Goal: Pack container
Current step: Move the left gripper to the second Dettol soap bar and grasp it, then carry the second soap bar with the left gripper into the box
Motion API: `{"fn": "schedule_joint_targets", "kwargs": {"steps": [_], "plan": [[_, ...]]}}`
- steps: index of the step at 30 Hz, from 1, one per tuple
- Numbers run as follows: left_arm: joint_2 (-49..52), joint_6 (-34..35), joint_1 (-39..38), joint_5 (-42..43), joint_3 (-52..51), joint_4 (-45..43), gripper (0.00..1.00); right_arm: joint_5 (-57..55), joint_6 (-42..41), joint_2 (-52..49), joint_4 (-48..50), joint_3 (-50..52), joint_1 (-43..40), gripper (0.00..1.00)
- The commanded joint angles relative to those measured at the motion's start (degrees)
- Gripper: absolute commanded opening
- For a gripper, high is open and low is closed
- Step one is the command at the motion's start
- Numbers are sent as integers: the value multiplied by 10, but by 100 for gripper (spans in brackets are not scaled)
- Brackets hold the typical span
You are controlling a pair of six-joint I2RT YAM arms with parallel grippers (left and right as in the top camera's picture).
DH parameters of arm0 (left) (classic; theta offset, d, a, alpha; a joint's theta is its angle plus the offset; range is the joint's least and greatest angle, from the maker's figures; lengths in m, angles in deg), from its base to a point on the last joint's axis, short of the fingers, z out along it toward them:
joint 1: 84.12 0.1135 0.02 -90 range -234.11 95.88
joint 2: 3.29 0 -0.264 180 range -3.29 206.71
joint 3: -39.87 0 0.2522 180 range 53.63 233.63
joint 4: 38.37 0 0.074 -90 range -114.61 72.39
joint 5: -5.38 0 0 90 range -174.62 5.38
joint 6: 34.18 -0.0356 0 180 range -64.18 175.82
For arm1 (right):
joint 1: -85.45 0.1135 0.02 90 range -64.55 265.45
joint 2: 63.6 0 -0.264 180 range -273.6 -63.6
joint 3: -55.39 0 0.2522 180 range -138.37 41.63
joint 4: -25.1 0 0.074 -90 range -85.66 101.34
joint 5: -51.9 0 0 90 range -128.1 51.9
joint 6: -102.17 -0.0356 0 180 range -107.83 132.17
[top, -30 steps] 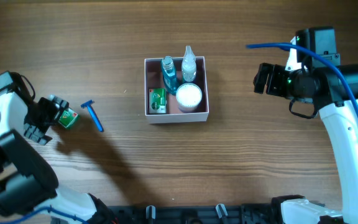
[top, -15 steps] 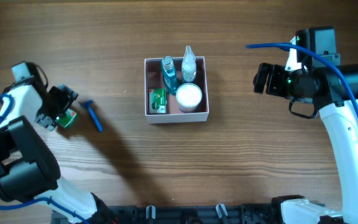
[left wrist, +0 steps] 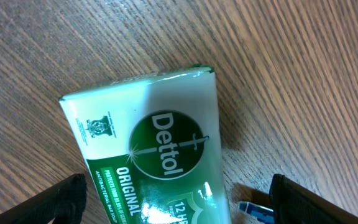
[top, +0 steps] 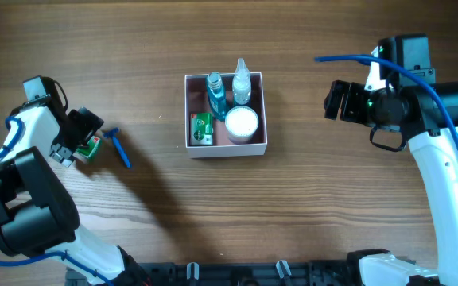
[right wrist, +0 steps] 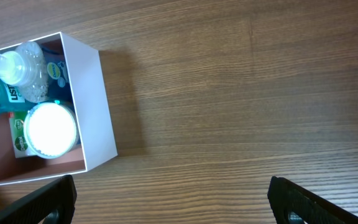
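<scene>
Left gripper (top: 80, 135) is at the left edge of the wooden tabletop (top: 316, 214), directly over the green-wrapped Dettol soap bar (left wrist: 148, 149). Jaws wide apart, one either side of the bar. Soap lies on the wood, not clamped; whether either finger touches it, cannot tell. Blue disposable razor (top: 119, 148) lies just beside the soap, on the side facing the tabletop's middle.

Right gripper (top: 336, 101) is near the right edge, jaws spread wide, holding and touching nothing.

Square white-walled container with pink inside (top: 229, 149) sits mid-tabletop, well apart from both grippers. Inside: teal bottle (top: 215, 91), clear bottle (top: 241, 83), white round jar (top: 242, 123), green packet (top: 202, 127).
</scene>
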Motion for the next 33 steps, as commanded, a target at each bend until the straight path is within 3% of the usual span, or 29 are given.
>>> {"fn": "schedule_joint_targets", "kwargs": {"steps": [1,7,26,33], "plan": [[6,30,2,-22,-4,4,93,11,10,-4,-5,4,-1,100],[18,51,7,-40,-4,15,90,11,9,-4,-8,4,-1,100],[20,48,24,-40,-4,13,43,11,9,-4,-15,4,-1,100],[-6,48,10,-40,40,90,39,11,9,-4,-14,4,-1,100]]}}
